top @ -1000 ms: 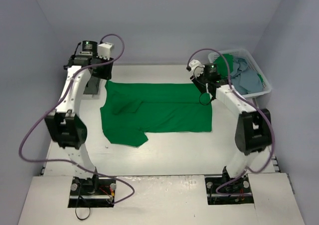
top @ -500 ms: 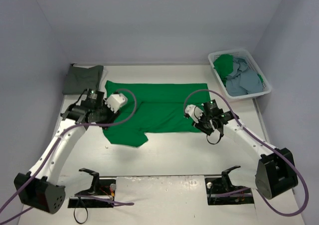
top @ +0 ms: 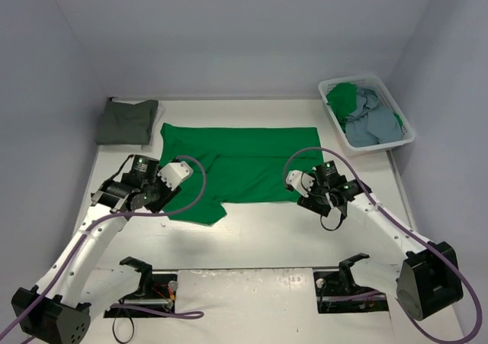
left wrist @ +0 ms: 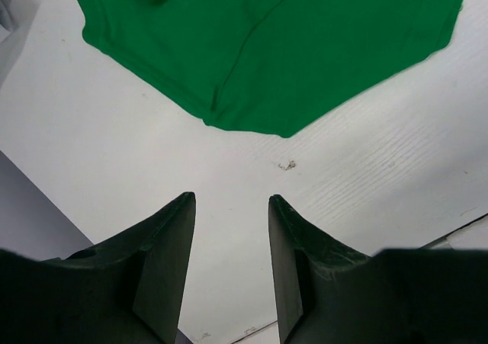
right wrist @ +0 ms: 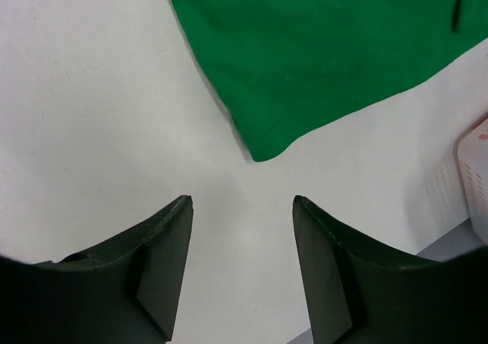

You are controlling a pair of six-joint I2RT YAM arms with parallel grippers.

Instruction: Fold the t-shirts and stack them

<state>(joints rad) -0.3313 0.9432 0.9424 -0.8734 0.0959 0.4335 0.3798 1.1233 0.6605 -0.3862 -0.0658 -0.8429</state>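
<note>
The table [top: 252,237] is carrying the same layout as a second ago. The bright green t-shirt [top: 244,165] is lying spread flat across its middle, and its outline is showing no change. The white basket [top: 368,78] is sitting at the far right corner, holding the light blue shirt [top: 374,123] and another green one [top: 343,98]. The folded dark grey-olive shirt [top: 127,121] is resting at the far left corner, just beyond the spread shirt's left end. The left arm was covering it a second ago; now it is showing whole.

Both arms are pulling back toward the near side. A second ago they were reaching to the shirt's far edge, half a second ago they were over its near half, and now they are hanging at its near edge.

The left gripper [left wrist: 231,199] is standing with its jaws moderately apart and holding nothing. The shirt's near left corner [left wrist: 274,46] is lying ahead of its tips, with bare table between.

The right gripper [right wrist: 242,200] is standing wider, also empty. The shirt's near right corner [right wrist: 320,54] is pointing toward the gap, not touching.
</note>
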